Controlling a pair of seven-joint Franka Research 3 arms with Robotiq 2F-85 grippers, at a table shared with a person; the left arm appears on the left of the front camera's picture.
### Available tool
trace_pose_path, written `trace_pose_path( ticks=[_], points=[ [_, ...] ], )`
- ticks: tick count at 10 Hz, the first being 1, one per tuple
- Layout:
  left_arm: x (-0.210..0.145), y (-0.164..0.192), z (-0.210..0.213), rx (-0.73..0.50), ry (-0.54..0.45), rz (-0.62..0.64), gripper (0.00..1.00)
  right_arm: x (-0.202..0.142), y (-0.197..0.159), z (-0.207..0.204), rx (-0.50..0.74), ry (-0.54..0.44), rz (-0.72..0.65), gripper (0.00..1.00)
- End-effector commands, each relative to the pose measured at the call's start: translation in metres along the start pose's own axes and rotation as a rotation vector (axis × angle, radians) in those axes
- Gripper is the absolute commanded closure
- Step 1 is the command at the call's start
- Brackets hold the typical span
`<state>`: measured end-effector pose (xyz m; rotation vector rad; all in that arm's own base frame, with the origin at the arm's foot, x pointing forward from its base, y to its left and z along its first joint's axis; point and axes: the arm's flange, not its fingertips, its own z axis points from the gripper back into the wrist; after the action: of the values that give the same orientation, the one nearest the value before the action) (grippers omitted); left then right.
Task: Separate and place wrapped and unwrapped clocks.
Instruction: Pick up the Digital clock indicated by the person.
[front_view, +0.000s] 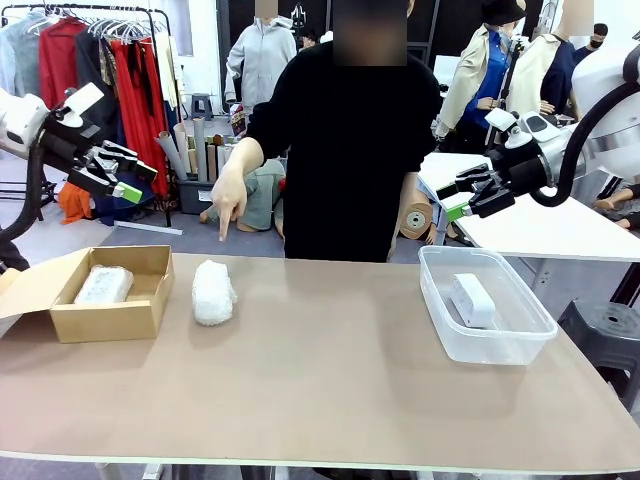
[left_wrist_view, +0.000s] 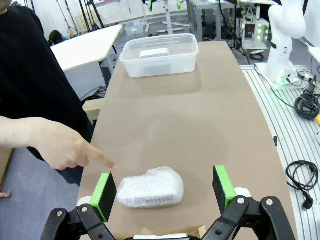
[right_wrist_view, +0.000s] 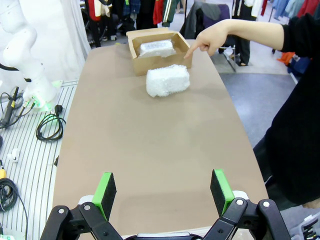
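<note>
The left gripper (front_view: 133, 177) and right gripper (front_view: 462, 196) hang with jaws spread wide. Dropping onto the bubble-wrap bundle (front_view: 213, 291) at left could strike the person's pointing hand (front_view: 228, 190), just beside it.

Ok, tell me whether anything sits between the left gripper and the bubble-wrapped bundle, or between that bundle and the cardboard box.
Nothing lies between the left gripper and the bubble-wrapped bundle, but the person's hand points down at its far side. The open cardboard box stands beside it, bare table between.
</note>
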<state>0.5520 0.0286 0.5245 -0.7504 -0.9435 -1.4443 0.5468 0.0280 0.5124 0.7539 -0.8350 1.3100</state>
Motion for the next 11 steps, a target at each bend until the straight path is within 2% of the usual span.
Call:
trace_pose_path(
  ticks=[1,10,11],
  points=[
    [0.0022,-0.0014,0.0025,0.0,0.0,-0.004,0.0,0.0013,0.0005,0.0006,-0.001,0.001,0.003,0.0],
    [0.0,0.0,0.0,0.0,0.0,0.0,0.0,0.0013,0.0005,0.0006,-0.001,0.001,0.003,0.0],
    [0.0084,-0.0025,0.0008,-0.004,0.021,-0.02,0.0,0.0013,0.0005,0.0006,-0.001,0.001,0.003,0.0]
  ],
)
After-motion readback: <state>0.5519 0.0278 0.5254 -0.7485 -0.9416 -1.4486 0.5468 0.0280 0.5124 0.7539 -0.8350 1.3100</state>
